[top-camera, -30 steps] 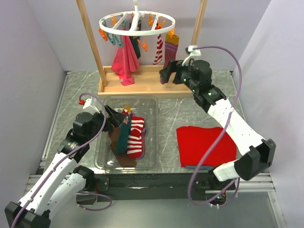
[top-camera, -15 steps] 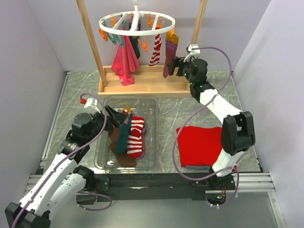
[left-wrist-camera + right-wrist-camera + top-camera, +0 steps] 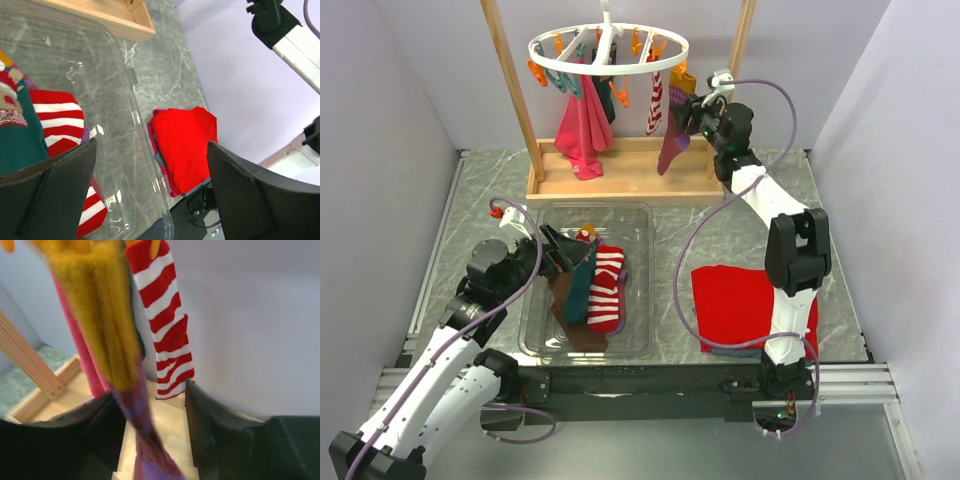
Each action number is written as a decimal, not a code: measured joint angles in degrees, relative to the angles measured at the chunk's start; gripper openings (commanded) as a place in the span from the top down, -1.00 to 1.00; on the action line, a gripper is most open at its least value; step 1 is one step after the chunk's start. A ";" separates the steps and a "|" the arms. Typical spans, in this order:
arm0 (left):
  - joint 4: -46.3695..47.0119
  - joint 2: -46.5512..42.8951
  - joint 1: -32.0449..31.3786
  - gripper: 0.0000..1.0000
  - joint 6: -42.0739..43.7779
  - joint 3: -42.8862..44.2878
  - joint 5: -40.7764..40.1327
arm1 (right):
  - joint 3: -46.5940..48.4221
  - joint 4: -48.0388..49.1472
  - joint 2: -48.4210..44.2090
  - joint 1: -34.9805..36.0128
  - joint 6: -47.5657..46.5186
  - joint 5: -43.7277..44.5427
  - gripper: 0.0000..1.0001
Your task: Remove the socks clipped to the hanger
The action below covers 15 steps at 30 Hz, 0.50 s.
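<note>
On the white ring hanger point(image 3: 610, 45) hang a yellow-topped magenta-purple sock point(image 3: 672, 135), a red-and-white striped sock point(image 3: 654, 105) and a dark teal sock point(image 3: 606, 100). My right gripper point(image 3: 692, 115) is at the magenta-purple sock, about halfway down. In the right wrist view that sock point(image 3: 107, 325) runs down between the jaws of my right gripper point(image 3: 152, 395). It lies against the left finger, with a gap to the right finger. The striped sock point(image 3: 165, 315) hangs behind. My left gripper point(image 3: 150, 150) stands open over the clear tub point(image 3: 642, 215), holding nothing.
In the tub lie a striped sock point(image 3: 605, 290), a teal sock point(image 3: 580, 285) and a brown one point(image 3: 570, 320). A pink cloth point(image 3: 582, 130) drapes from the hanger. The wooden frame's base point(image 3: 620, 180) is at the back. A folded red cloth point(image 3: 750, 305) lies to the right.
My right arm has moved across and slightly down to the hanger, and its jaws have narrowed around the magenta-purple sock, which now hangs tilted. The left arm has stayed put.
</note>
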 measured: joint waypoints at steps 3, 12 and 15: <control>-0.13 -0.33 0.00 -0.91 0.04 0.26 0.28 | 0.50 0.09 0.11 0.00 0.94 -1.81 0.52; -1.70 -0.42 0.00 -0.92 0.28 3.61 0.28 | -9.66 -0.17 -10.19 1.29 2.69 -3.50 0.92; -2.25 -0.42 0.00 -0.93 0.26 4.59 0.31 | -13.73 -0.39 -15.96 2.36 3.82 -3.52 0.92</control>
